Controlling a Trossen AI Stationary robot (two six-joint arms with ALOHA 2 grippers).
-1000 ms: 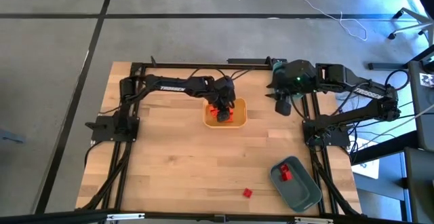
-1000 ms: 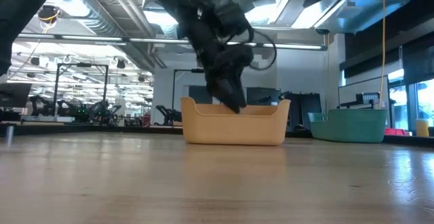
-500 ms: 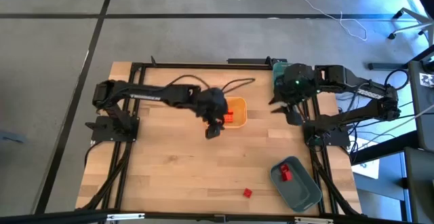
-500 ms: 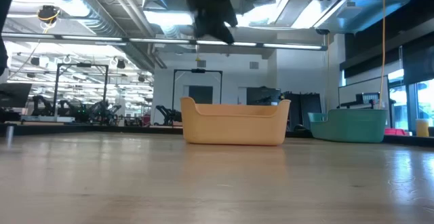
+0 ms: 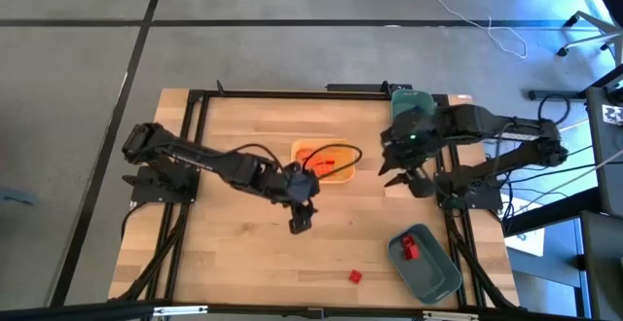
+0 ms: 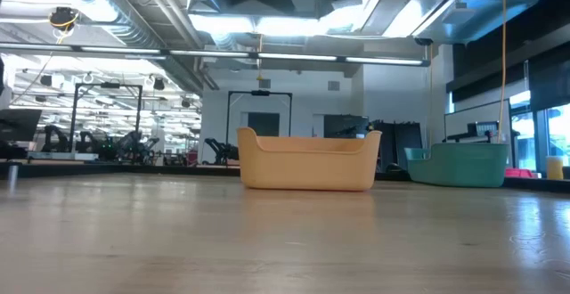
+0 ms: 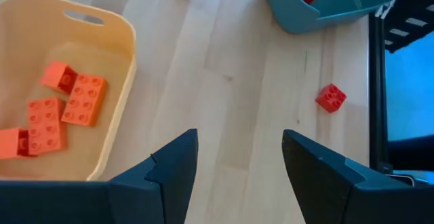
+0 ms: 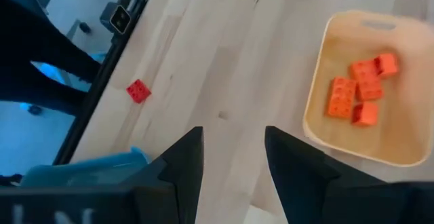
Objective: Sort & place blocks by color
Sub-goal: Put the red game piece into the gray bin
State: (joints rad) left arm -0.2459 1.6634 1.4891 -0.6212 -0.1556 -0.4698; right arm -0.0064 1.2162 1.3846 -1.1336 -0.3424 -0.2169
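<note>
High view: wooden table (image 5: 243, 253) with a yellow-orange tray (image 5: 345, 170) near its middle, orange blocks (image 5: 321, 162) inside. Left gripper (image 5: 300, 222) hangs over bare wood just beside the tray, on its near side; nothing held. Right gripper (image 5: 414, 180) sits to the tray's right, near the table's right edge. A teal bin (image 5: 433, 272) lies at the near right corner with a red block (image 5: 410, 249) in it. One loose red block (image 5: 355, 276) rests on the wood, near that bin. A second teal bin (image 5: 411, 96) shows at the far right edge, mostly behind the right arm.

Low view: tray (image 6: 307, 162) stands on the table, a teal bin (image 6: 458, 165) well off to one side. Left gripper fingers just visible at the top edge here.

Left wrist view: fingers (image 7: 173, 176) about half open, empty. Beyond them, four orange blocks (image 7: 57, 108) in the tray (image 7: 122, 95), the loose red block (image 7: 331, 97), and the bin (image 7: 319, 17) holding red.

Right wrist view: fingers (image 8: 183, 166) part-way apart, gripping nothing. Tray (image 8: 319, 115) with orange blocks (image 8: 359, 91); loose red block (image 8: 138, 90) on the wood.
</note>
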